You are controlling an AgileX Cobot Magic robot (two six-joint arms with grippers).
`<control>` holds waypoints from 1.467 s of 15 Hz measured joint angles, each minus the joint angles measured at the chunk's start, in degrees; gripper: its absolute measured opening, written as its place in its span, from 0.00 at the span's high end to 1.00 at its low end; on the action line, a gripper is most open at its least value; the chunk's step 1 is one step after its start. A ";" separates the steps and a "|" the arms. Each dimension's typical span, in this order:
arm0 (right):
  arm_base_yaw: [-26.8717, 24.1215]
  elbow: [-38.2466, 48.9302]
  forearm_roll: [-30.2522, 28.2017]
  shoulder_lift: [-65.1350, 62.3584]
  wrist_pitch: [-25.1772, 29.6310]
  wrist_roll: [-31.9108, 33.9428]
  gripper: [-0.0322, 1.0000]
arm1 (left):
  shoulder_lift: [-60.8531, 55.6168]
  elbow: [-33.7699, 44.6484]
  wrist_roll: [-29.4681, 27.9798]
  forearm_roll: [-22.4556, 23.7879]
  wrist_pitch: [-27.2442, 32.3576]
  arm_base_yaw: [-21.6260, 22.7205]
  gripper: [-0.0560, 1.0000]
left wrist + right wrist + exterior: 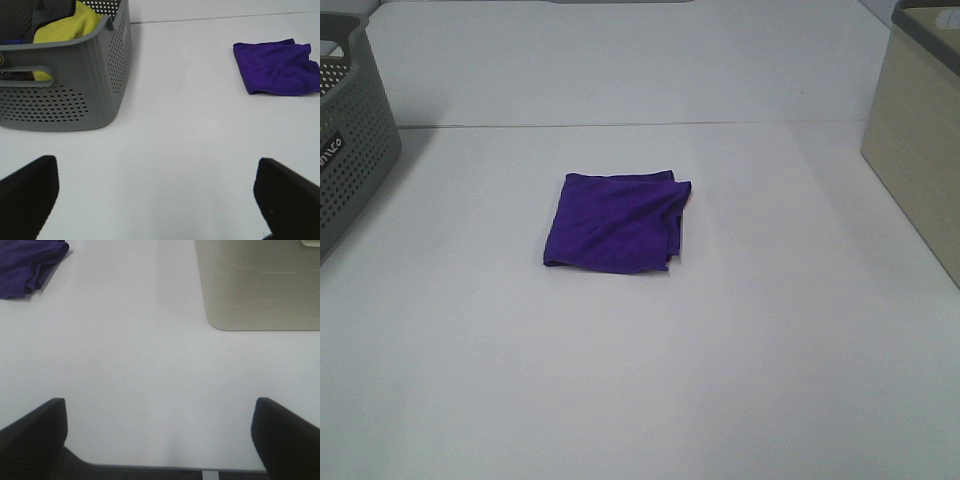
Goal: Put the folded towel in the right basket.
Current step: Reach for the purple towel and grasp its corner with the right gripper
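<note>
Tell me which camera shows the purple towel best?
The exterior high view: the purple towel lies whole and folded, centred in the picture. The left wrist view shows it at the frame's edge, slightly cropped. The right wrist view catches only a corner of it.

Soft purple cloth towel (616, 222), matt white table (720, 350), perforated grey plastic basket (75, 95)

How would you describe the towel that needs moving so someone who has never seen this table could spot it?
On the white table, look between the grey perforated basket on the left and the beige basket on the right. Near the middle lies the folded towel, flat on the bare surface. It is the only deep purple thing, and it lies apart from both baskets.
</note>
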 joint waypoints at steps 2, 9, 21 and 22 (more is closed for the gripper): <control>0.00 0.00 0.06 0.00 0.00 0.00 0.04 | 0.00 0.00 0.00 0.00 0.00 0.00 0.01; 0.00 0.00 0.57 0.00 0.00 -0.17 0.04 | 0.00 0.00 0.00 0.00 0.00 0.00 0.01; 0.00 0.00 0.57 0.00 0.00 -0.29 0.04 | 0.00 0.00 0.00 -1.38 0.00 0.00 0.01; 0.00 0.00 0.57 0.00 0.00 -0.29 0.04 | 0.00 0.00 0.00 -1.43 0.00 0.00 0.01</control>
